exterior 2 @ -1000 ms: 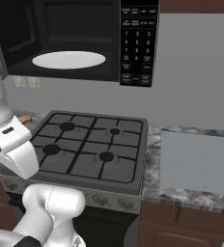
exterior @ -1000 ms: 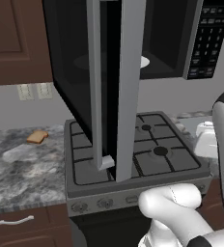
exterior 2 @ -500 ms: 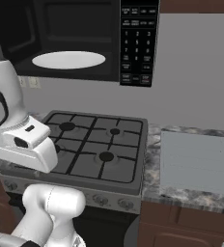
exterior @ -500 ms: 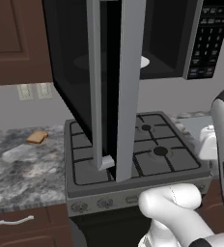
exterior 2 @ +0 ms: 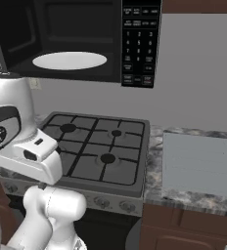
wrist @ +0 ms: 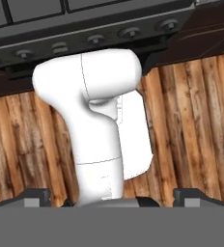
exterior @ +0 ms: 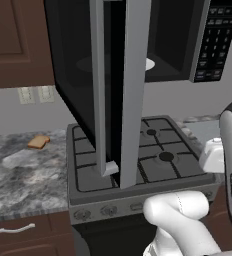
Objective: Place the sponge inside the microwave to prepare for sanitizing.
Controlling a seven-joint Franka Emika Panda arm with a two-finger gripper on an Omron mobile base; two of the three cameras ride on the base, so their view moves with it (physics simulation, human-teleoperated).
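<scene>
since the earlier pictures the arm has shifted a little in front of the stove (exterior 2: 98, 146): in the right base view its white wrist block, which sat low at the left edge, now hangs a little further right, over the stove's front left corner. the kitchen itself has not shifted, so the base has stayed put.

nearest to you, the hand camera looks down past the robot's own body at a wooden plank floor (wrist: 191, 125), with the stove's row of knobs (wrist: 97, 38) along the top of that view. the gripper (wrist: 113, 198) shows as two dark fingertips at the bottom corners, set wide apart with nothing between them, so the claw looks released and empty.

just beyond, the stove sits bare, four burners showing. left of the stove, on the grey marbled counter (exterior: 18, 175), lies a tan slice of bread (exterior: 38, 142); that is not your target.

above the stove, the microwave (exterior 2: 81, 39) hangs with its door (exterior: 115, 90) swung open, the white turntable (exterior 2: 69, 60) clear and ready.

the mustard-yellow sponge cannot be found in these views, so you cannot tell where it lies. you appear to be between steps: door opened, sponge not yet fetched. next you likely need to locate it, then reach and grasp.
</scene>
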